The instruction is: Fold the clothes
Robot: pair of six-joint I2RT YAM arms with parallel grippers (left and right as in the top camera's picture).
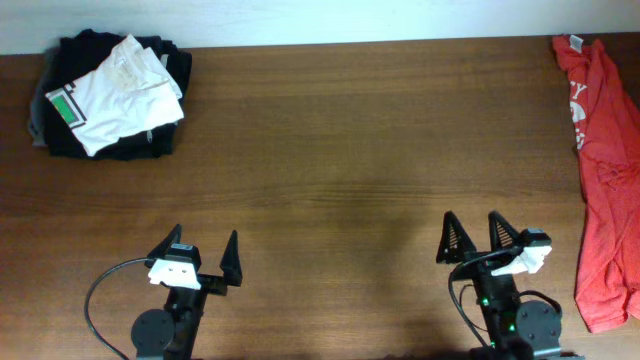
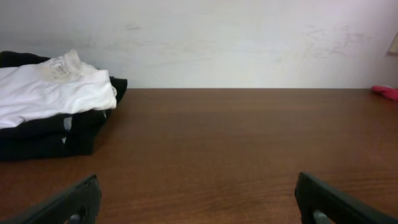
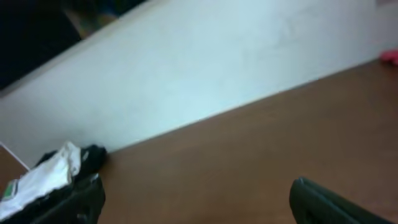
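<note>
The white T-shirt (image 1: 118,92) with a green-and-black print lies folded on top of a pile of dark garments (image 1: 60,135) at the table's far left corner. It also shows in the left wrist view (image 2: 43,93) and, small, in the right wrist view (image 3: 37,180). My left gripper (image 1: 203,247) is open and empty near the front edge, far from the shirt; its fingers frame bare wood in its wrist view (image 2: 198,199). My right gripper (image 1: 473,235) is open and empty at the front right, with bare wood between its fingers in its own view (image 3: 199,199).
A red T-shirt (image 1: 605,170) lies spread along the table's right edge, beside my right arm; a corner of it shows in the left wrist view (image 2: 385,92). A white wall (image 2: 249,43) runs behind the wooden table (image 1: 340,150).
</note>
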